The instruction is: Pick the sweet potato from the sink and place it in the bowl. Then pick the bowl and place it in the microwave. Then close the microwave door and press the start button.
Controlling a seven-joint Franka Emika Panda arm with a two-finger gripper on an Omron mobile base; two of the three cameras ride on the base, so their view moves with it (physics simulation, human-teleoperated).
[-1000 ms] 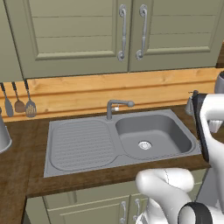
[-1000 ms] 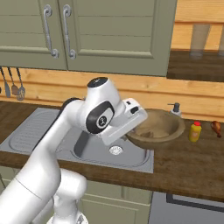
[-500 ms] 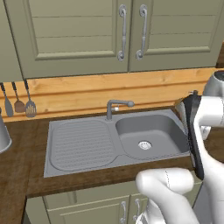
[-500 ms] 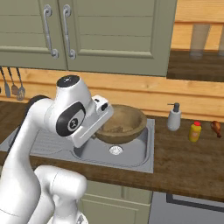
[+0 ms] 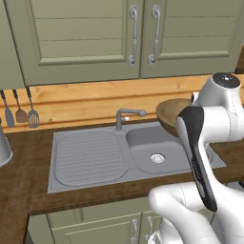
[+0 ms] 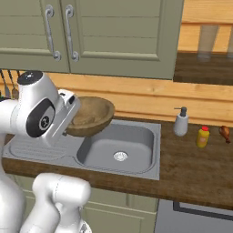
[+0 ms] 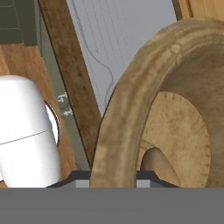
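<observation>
Steel, grey and bare — the sink [image 5: 128, 152] is lying below me with nothing in its basin. I am carrying the bowl [image 6: 88, 116] in the air above its near-left edge, my gripper [image 7: 114, 175] partly closed with the bowl's rim pinched between the fingers. Inside the bowl a small brownish lump is showing at the bottom of the hand view; I am taking it for the sweet potato [image 7: 154, 162], though too little shows to be sure. So I am judging the first step done and the second under way: the bowl is lifted but not yet near the microwave. Setting it inside, shutting the door and pressing start are all still ahead. Against the frames a second ago — when the bowl was hanging right of the basin, near the soap bottle [image 6: 181, 122] — I am now swinging it leftward across the sink.
</observation>
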